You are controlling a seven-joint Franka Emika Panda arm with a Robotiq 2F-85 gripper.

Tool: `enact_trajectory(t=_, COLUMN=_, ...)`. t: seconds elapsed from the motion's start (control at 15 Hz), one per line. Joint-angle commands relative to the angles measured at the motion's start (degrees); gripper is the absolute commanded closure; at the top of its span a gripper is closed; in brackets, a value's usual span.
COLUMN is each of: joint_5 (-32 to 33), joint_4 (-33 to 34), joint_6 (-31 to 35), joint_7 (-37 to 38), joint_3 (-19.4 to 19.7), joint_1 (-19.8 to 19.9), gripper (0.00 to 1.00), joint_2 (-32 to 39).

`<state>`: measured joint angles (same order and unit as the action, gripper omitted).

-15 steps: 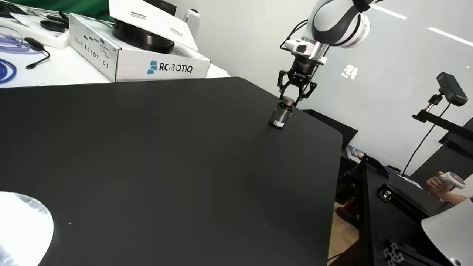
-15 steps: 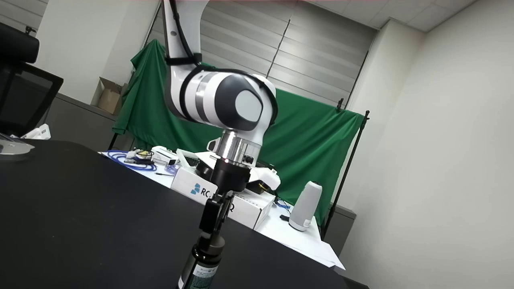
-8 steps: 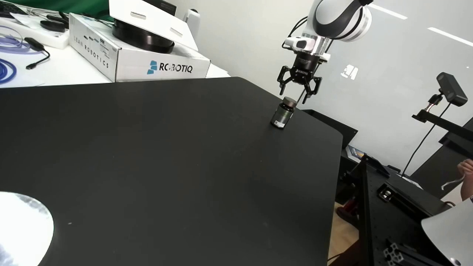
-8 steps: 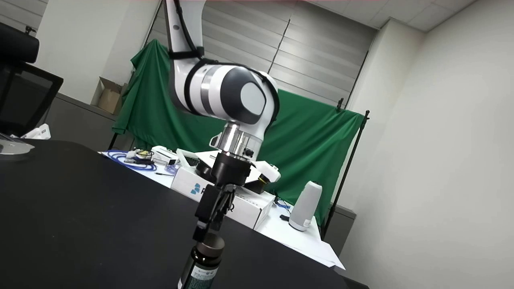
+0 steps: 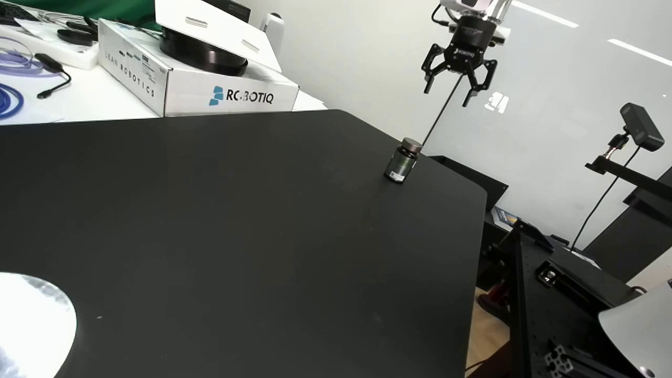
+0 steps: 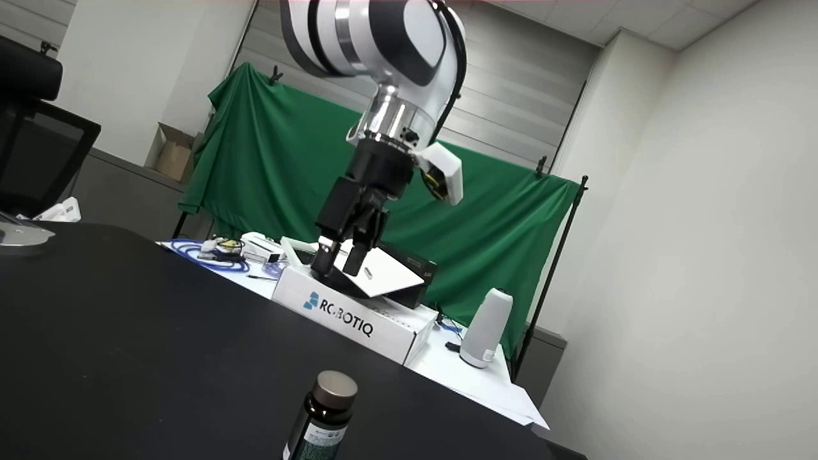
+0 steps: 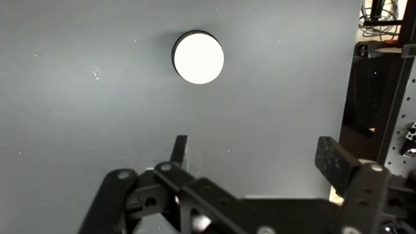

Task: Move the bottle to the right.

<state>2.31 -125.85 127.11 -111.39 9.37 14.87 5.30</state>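
The bottle point(image 5: 403, 160), dark and glossy with a brownish-grey cap, stands on the black table near its far right edge in an exterior view. Closer up, in an exterior view, the same bottle point(image 6: 319, 431) shows a pale label; its base is cut off by the frame. My gripper point(image 5: 446, 97) hangs above it, well clear and somewhat to its right there. In the wrist view the gripper point(image 7: 253, 138) has its fingers spread wide with only table behind the gap. Ahead of them a glaring white disc point(image 7: 199, 58) with a dark rim appears to be the bottle's cap from above.
The black table point(image 5: 236, 236) ends at the right, beside a black bench point(image 5: 567, 304). A white Robotiq box point(image 5: 231, 100) sits on a white table behind. At the lower left is a white rounded object point(image 5: 31, 325). A camera point(image 5: 641, 126) stands on a black bar.
The gripper has let go of the bottle's cap, opened, and risen up and to the right in an exterior view. The bottle has stayed in place. A person's hand has left the view.
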Motion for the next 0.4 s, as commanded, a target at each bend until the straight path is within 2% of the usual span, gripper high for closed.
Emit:
enact_trajectory(t=0.0, joint_5=-0.02, joint_4=-1.01, joint_6=-1.17, joint_7=0.61, joint_3=0.70, joint_1=-0.97, gripper=0.00, joint_2=-2.35)
enact_trajectory(t=0.13, joint_5=0.05, joint_4=-2.92, joint_6=-2.25, joint_7=1.53, joint_3=0.93, joint_1=-1.70, gripper=0.00, joint_2=-5.81)
enact_trajectory(t=0.33, joint_5=0.08, joint_4=-4.05, joint_6=-2.25, joint_7=1.98, joint_3=0.99, joint_1=-1.91, gripper=0.00, joint_2=-6.76)
